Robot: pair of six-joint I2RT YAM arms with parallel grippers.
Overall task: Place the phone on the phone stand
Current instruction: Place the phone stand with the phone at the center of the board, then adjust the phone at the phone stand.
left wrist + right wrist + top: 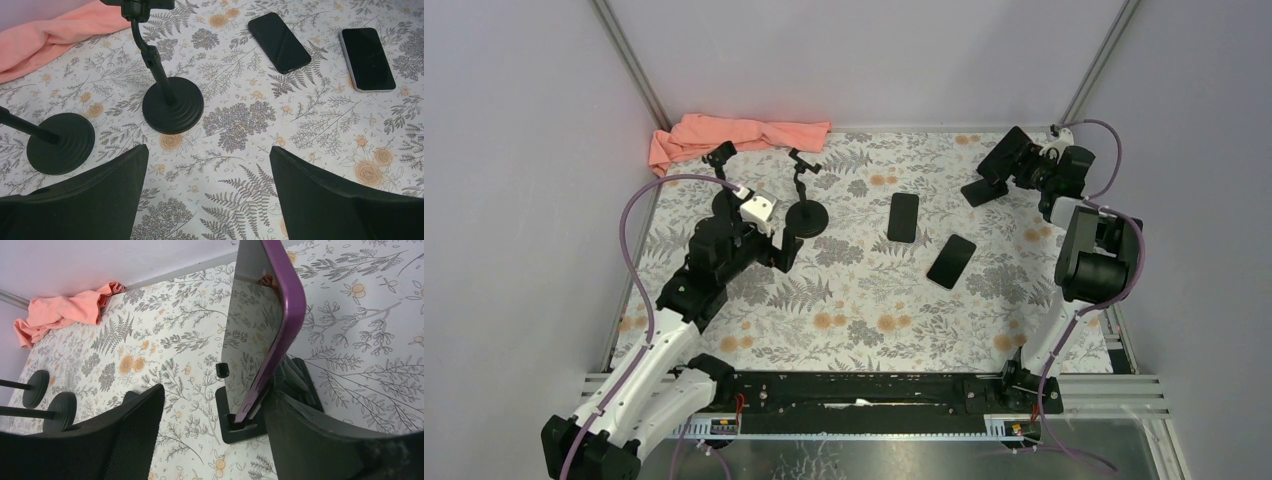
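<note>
Right gripper (214, 395) stands parted around, yet not gripping, the purple-cased phone (282, 315), which leans upright between its fingers on the phone stand (235, 427); likely rigid, slick and fragile, it seems best pinched across its long cased edges.

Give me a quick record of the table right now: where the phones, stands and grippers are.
Purple phone: leaning in small stand, far right
Right gripper: open, fingers either side of that phone
Left gripper: open, near two round stands
Loose phones: two, flat, in the middle
Cloth: pink, far left corner
</note>
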